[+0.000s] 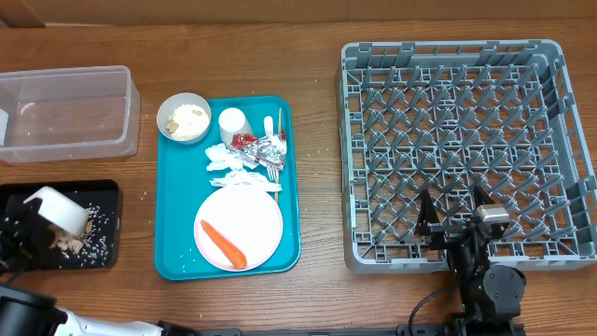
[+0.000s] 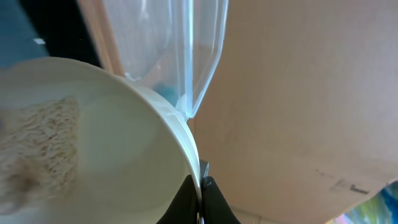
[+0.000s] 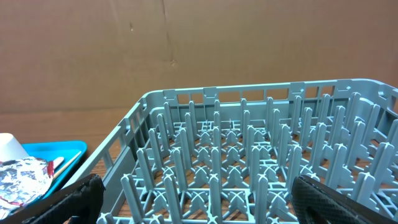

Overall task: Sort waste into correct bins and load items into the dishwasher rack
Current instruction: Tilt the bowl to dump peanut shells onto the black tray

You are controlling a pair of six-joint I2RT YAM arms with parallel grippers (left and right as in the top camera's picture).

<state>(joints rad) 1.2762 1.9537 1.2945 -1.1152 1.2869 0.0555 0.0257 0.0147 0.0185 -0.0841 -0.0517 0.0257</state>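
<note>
here the white bowl (image 1: 56, 207) hangs tilted over the black tray (image 1: 104, 200), its rim pinched between the pressed-together fingers of the left gripper (image 2: 200, 190), as the left wrist view shows; beige rice scraps (image 2: 43, 134) cling inside the bowl and more lie scattered on the tray beneath it. the clear tub (image 1: 131, 105) stands just behind the black tray, apart from it. to the right, past a strip of bare table, the teal tray (image 1: 177, 191) carries the second bowl (image 1: 183, 118), cup (image 1: 232, 123), napkins (image 1: 229, 163), foil (image 1: 267, 147) and the pink plate (image 1: 252, 217) with the carrot (image 1: 223, 243). well apart, the right gripper (image 1: 454, 217) hangs with jaws spread wide over the near edge of the dishwasher rack (image 1: 562, 140), holding nothing
</note>
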